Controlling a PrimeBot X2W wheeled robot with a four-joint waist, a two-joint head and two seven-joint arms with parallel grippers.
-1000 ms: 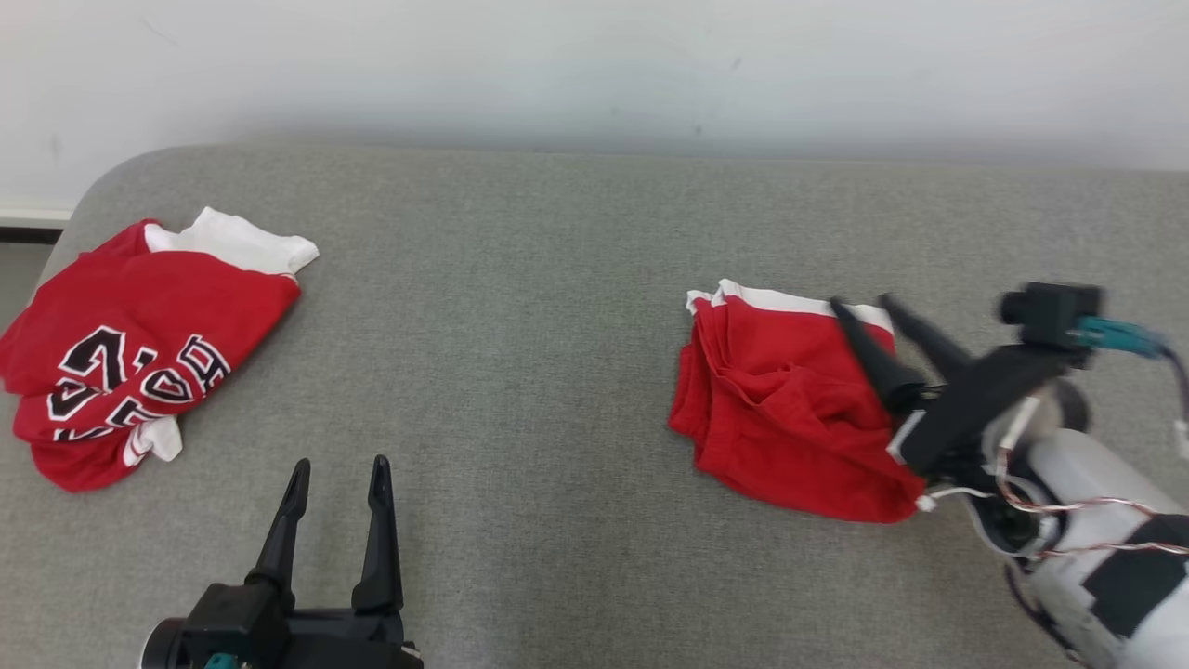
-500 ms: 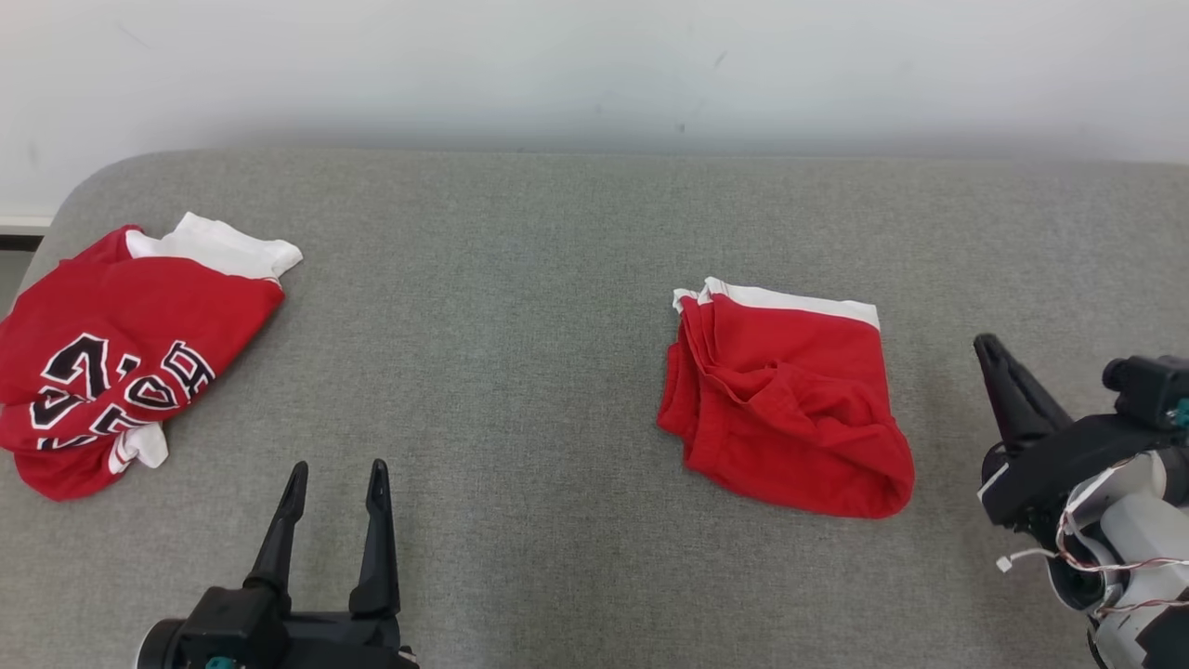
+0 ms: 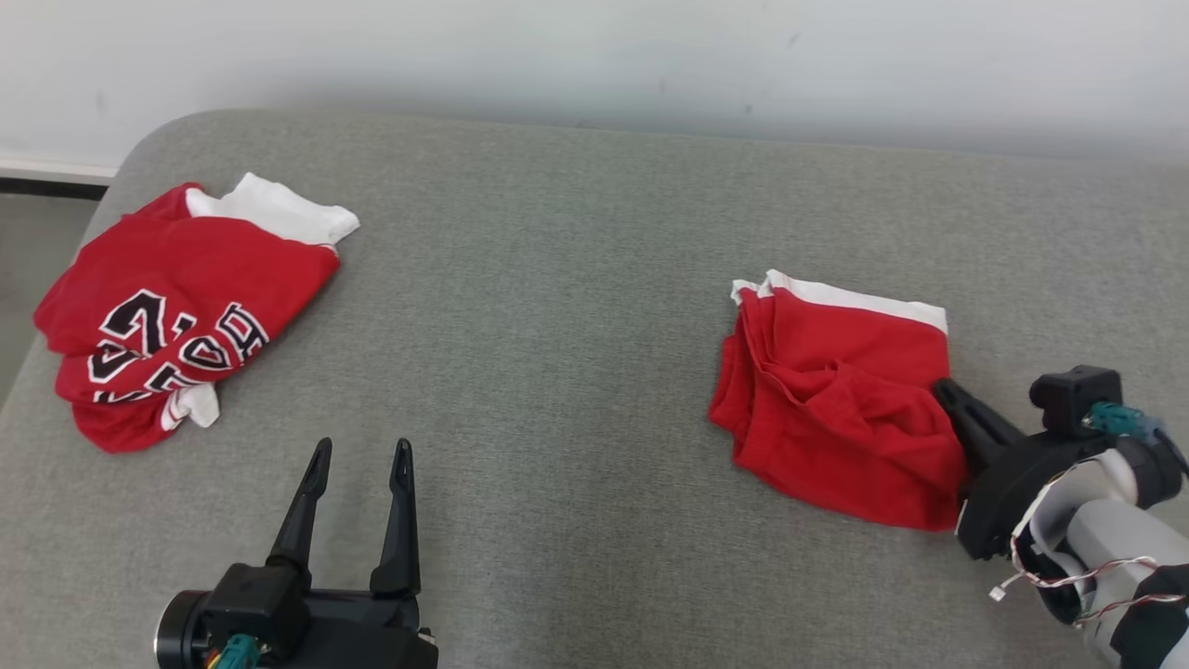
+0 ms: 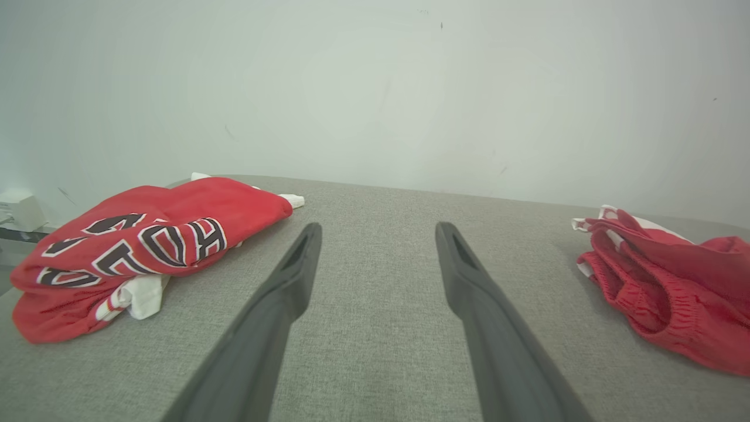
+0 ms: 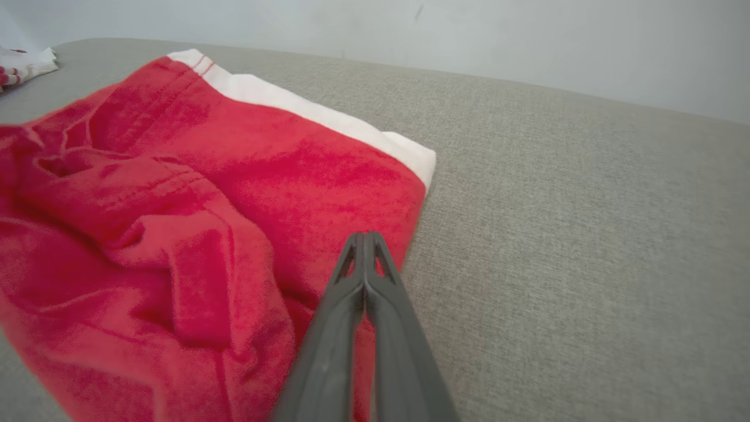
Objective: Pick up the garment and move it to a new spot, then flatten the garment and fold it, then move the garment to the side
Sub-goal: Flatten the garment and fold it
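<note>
Shorts point(image 3: 836, 409), red with a white band along one edge, lie folded and a little rumpled on the grey padded surface point(image 3: 557, 325). They sit right of that surface's middle, about halfway between its near and far edges, with the white band turned toward the far edge. Loose folds bunch up in the cloth on the side nearer the surface's middle.

The right gripper point(image 3: 943, 386) reaches in over the right part of the surface from the near-right side. Its two dark fingers are pressed flat together with nothing between them. The joined tip lies at the right-hand edge of the shorts, over the red cloth just short of the white band. Whether it rests on the cloth or hangs just above it cannot be told.

The left gripper point(image 3: 360, 451) is over the near edge of the surface, left of the middle. Its fingers stand wide apart and empty, pointing toward the far edge, with bare grey fabric showing between them.

A red jersey point(image 3: 186, 297) with black and white lettering and some white cloth showing is heaped at the surface's far-left rounded corner. A pale wall point(image 3: 557, 56) rises directly behind the surface's far edge
</note>
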